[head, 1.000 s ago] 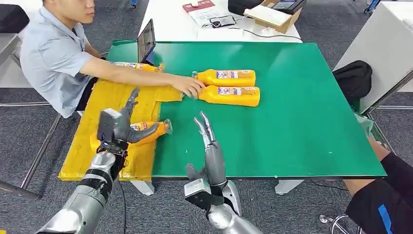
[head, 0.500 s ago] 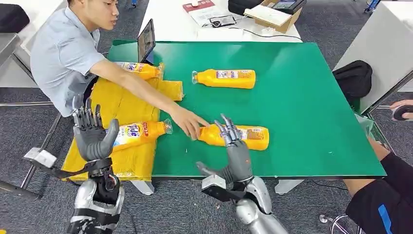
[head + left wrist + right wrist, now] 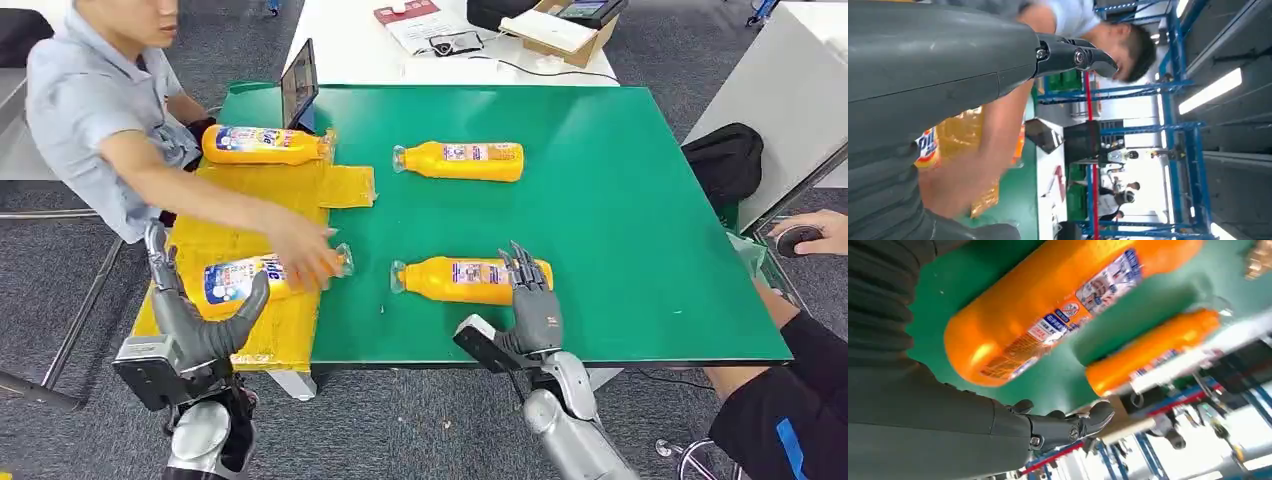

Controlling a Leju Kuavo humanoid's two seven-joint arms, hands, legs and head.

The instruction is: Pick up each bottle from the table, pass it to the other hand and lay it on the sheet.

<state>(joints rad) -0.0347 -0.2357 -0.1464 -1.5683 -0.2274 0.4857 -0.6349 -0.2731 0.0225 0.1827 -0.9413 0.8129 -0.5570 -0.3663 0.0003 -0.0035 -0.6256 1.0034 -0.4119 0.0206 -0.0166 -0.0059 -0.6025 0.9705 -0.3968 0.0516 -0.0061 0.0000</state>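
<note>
The near bottle [image 3: 470, 280] lies on its side on the green table [image 3: 640, 230], just in front of the right hand [image 3: 530, 305], whose spread fingers reach over the bottle's base end and hold nothing. The body is rounded, glossy orange plastic with a slick printed label — a shape likely to roll or squirt away if the fingers close off-centre, or only on the base. Further out from that hand lies a second bottle [image 3: 460, 160], well apart. Over by the left hand [image 3: 200, 330], which is released with fingers apart, a labelled bottle [image 3: 250, 280] rests on the crinkled yellow sheet [image 3: 250, 195] — and a person's hand [image 3: 305, 260] touches it, so a sweeping arm could strike that hand.
</note>
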